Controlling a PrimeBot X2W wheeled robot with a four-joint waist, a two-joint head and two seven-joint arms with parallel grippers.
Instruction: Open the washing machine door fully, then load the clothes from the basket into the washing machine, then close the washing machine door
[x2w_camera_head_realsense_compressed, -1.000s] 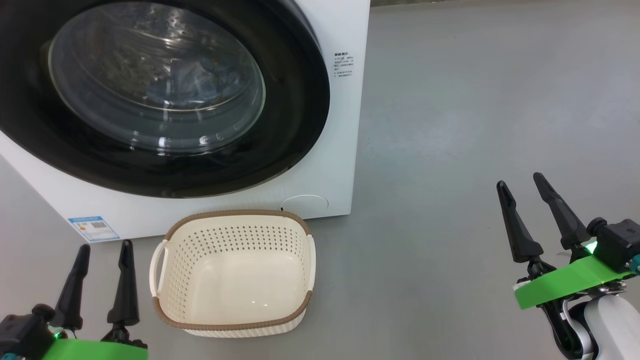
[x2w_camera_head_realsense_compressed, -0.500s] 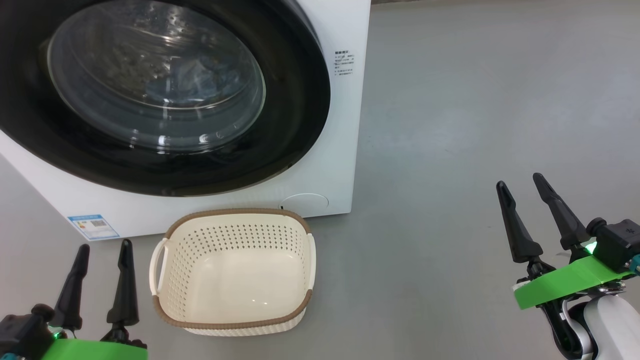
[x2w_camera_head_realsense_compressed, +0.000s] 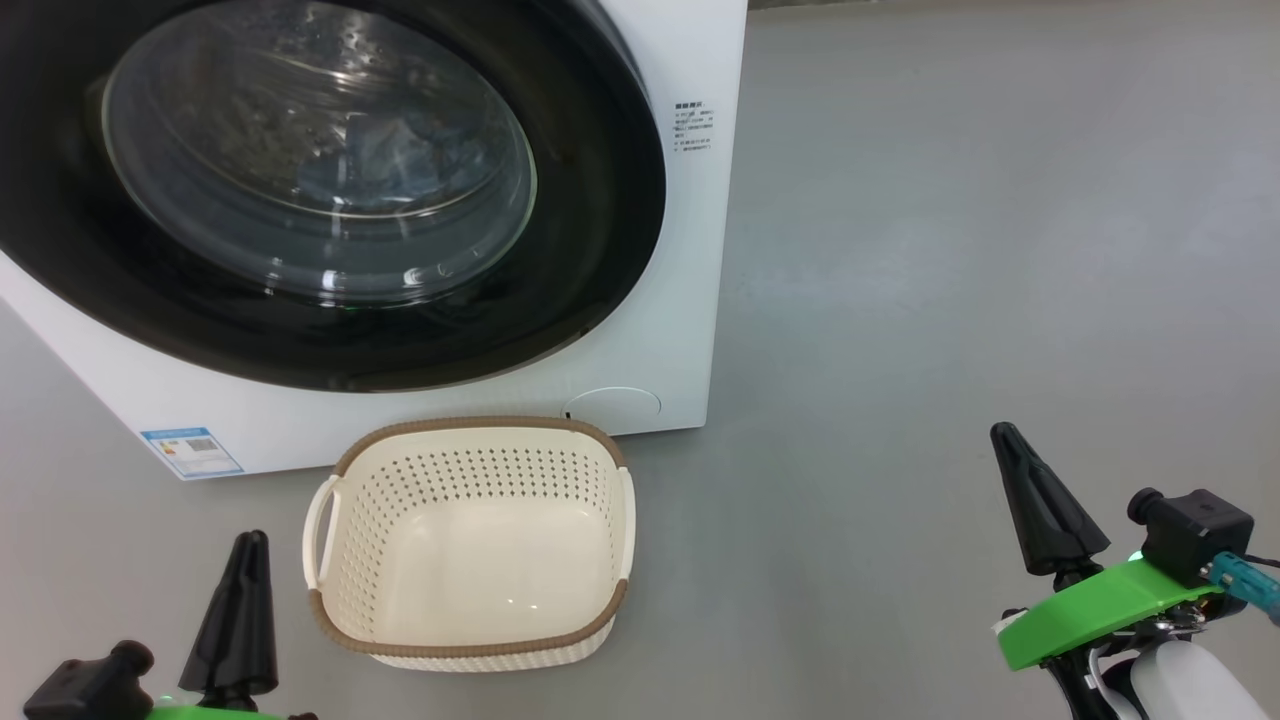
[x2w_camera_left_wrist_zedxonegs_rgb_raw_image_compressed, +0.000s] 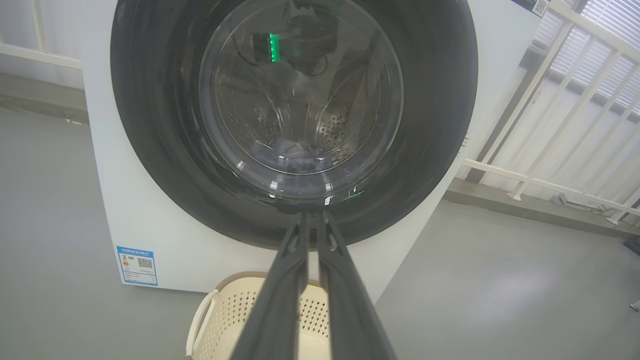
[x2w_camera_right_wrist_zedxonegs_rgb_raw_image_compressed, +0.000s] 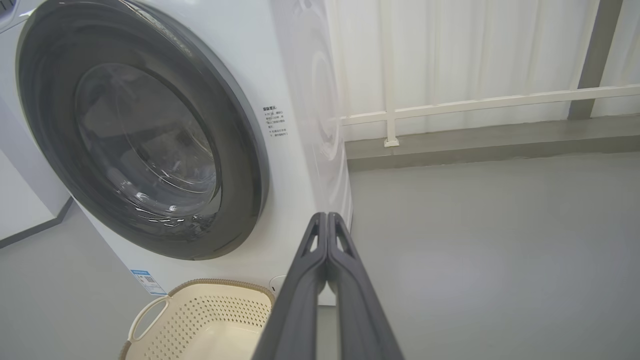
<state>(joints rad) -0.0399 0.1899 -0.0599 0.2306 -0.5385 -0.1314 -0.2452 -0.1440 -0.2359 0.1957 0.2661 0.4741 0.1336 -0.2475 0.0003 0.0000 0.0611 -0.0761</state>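
Both just snapped shut on nothing: left hand (x2w_camera_head_realsense_compressed: 249, 548) and right hand (x2w_camera_head_realsense_compressed: 1006, 440), before the washing machine (x2w_camera_head_realsense_compressed: 690, 300). Its washing machine door (x2w_camera_head_realsense_compressed: 600, 200) is closed, clothes (x2w_camera_head_realsense_compressed: 400, 160) inside, basket (x2w_camera_head_realsense_compressed: 480, 425) empty below. Task looks finished.

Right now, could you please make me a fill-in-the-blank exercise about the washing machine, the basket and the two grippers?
1. The door of the washing machine is ____.
2. The basket in front of it is ____.
3. The left gripper and the right gripper are both ____.
4. Behind the door, the clothes lie in the perforated steel ____.

Missing words: closed; empty; shut; drum.
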